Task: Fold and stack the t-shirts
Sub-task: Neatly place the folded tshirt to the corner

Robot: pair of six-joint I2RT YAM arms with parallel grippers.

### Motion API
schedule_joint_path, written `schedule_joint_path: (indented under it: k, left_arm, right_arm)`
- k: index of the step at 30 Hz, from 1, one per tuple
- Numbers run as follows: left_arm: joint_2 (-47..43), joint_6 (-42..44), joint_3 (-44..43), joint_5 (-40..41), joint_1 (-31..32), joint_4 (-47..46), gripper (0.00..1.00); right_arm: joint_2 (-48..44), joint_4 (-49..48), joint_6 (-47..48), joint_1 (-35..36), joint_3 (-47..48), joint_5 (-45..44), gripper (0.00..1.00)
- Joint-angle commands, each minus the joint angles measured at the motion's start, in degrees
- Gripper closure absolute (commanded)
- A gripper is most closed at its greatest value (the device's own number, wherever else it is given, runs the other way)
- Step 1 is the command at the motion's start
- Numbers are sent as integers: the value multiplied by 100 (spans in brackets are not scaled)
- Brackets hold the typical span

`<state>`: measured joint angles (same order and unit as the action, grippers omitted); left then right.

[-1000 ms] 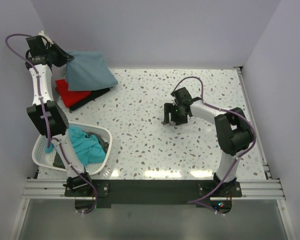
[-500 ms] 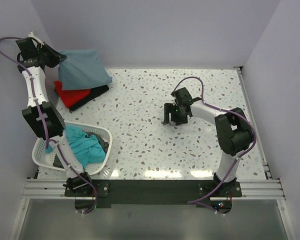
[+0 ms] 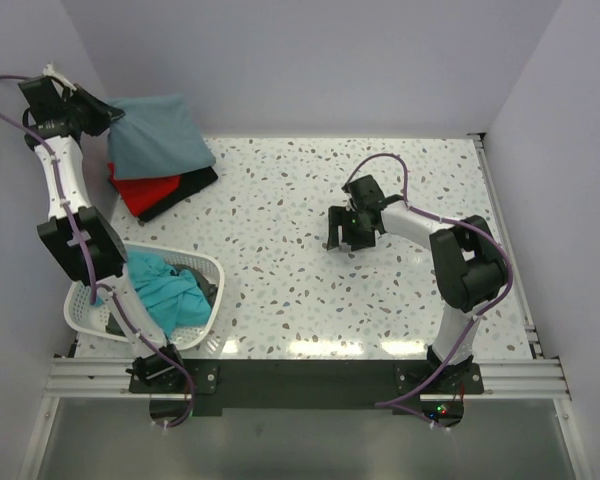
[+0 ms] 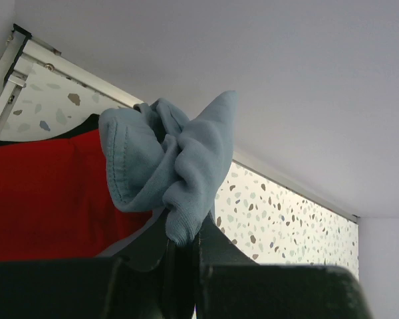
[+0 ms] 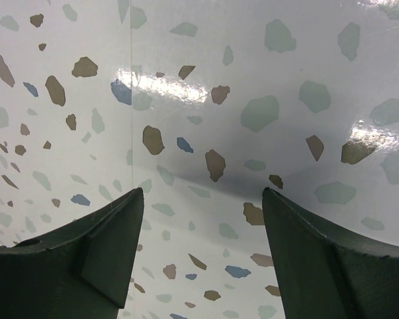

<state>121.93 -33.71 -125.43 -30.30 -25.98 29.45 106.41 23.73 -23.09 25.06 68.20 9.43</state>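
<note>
Speckled white terrazzo covers the table (image 3: 310,300), set between pale lilac walls. At its far left corner the slate grey-blue t-shirt (image 3: 160,135) hangs as a soft, puffy folded slab. One bunched corner of it is pinched between the pressed-together fingers of the left gripper (image 4: 181,240). Beneath it the red t-shirt (image 3: 145,190) lies flat on the black t-shirt (image 3: 185,192). Whether the grey-blue hem touches the red cloth is hard to tell from above. The teal t-shirt (image 3: 165,290) sits crumpled in the white basket (image 3: 80,300) at the near left. The left arm stretches high and back toward the left wall. The right arm bends inward, and the right gripper (image 3: 348,238) points down over mid-table, jaws spread.
</note>
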Motion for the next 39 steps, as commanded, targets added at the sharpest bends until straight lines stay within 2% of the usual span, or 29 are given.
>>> schedule_joint_path:
  k: [1, 18, 23, 26, 27, 30, 35, 39]
  left_arm:
    - [-582, -118, 106, -99, -144, -554, 100]
    - [-609, 251, 941, 376, -303, -616, 100]
    - [-451, 348, 1090, 868, -338, -599, 98]
    - [-345, 295, 1073, 1140, -364, -581, 60]
    - [-345, 278, 1090, 1245, -373, -564, 39]
    - [-468, 295, 1335, 1606, -364, -537, 13]
    - [-1363, 444, 2721, 2054, -338, -1213, 7]
    - [-2075, 821, 3637, 2335, -189, -1521, 6]
  right_arm:
    - [-147, 27, -81, 17, -114, 155, 25]
    - [-208, 36, -90, 17, -158, 156, 25]
    - [-287, 88, -81, 17, -132, 147, 25]
    - [-463, 150, -73, 17, -114, 112, 25]
    - [-507, 185, -73, 25, -97, 68, 25]
    - [-744, 308, -38, 17, -79, -20, 25]
    - [-1139, 571, 59, 25, -27, -380, 25]
    - [-1411, 703, 103, 17, -27, -653, 25]
